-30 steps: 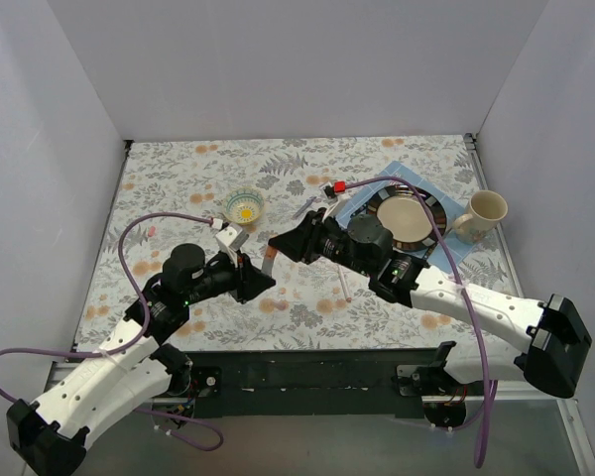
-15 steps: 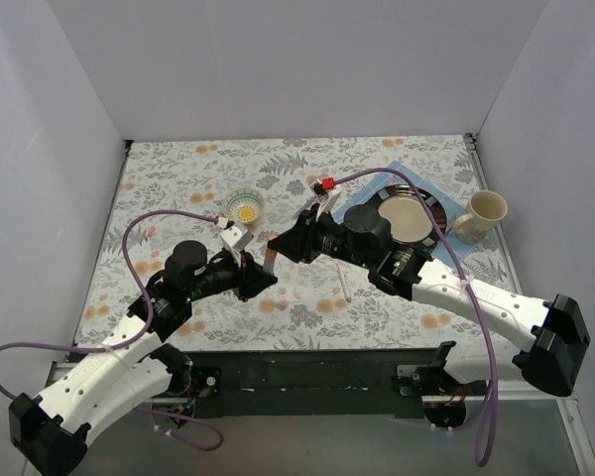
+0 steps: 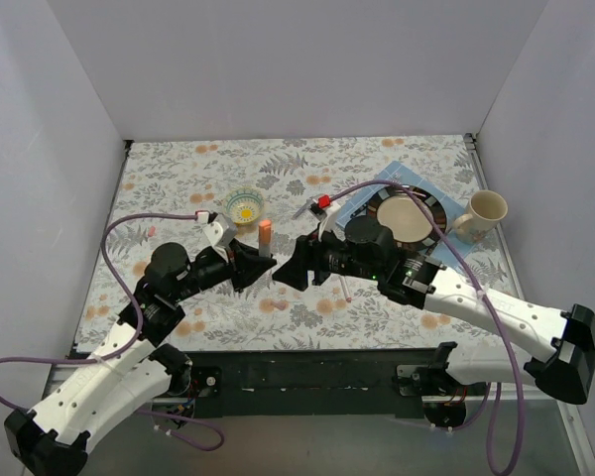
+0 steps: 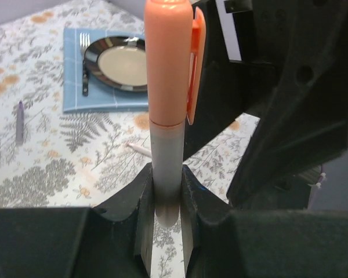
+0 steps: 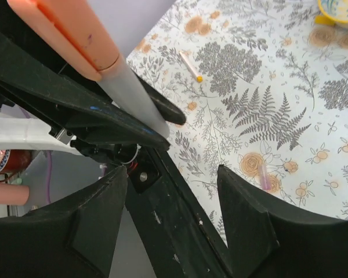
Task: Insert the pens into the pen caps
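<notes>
Status, top view: left hand (image 3: pixel 261 266) is clamped on a pen (image 3: pixel 264 246), barrel upright, orange cap (image 3: pixel 265 230) on its top end. Right hand (image 3: pixel 290 273) sits just beside it, facing it. A white pen (image 3: pixel 347 288) lies flat under the right arm, so we judge that arm nearer.

Left wrist: grey barrel pinched low between the fingers (image 4: pixel 142 200). Cap seam looks closed, so we judge it seated.

Right wrist: right hand (image 5: pixel 171 174) spread wide, empty. A short pen (image 5: pixel 191 65) and a purple piece (image 5: pixel 263 175) lie flat on the tabletop (image 5: pixel 313 116) ahead.
</notes>
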`<state>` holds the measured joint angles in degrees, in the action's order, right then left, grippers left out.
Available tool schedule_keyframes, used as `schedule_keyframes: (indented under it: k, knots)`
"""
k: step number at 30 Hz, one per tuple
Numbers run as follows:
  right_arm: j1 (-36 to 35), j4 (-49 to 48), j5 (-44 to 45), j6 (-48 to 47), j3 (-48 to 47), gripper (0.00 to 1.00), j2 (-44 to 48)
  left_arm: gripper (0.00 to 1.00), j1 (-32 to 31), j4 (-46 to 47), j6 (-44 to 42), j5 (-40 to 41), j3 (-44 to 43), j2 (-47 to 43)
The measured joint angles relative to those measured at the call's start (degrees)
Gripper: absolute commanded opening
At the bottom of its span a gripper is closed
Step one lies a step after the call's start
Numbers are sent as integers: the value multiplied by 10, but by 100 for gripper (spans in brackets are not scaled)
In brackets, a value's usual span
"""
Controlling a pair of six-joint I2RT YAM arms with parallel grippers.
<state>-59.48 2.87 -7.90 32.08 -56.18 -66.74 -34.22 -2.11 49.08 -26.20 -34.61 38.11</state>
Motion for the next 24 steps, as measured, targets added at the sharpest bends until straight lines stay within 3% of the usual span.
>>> schedule_keyframes:
  k: [9,24]
  knots:
    - [14,1,-3,-49,-8,75,95,0,0,13,13,-110,1,-31]
    - [21,-109,-157,-77,-75,73,35,0,0,26,51,-234,12,-34]
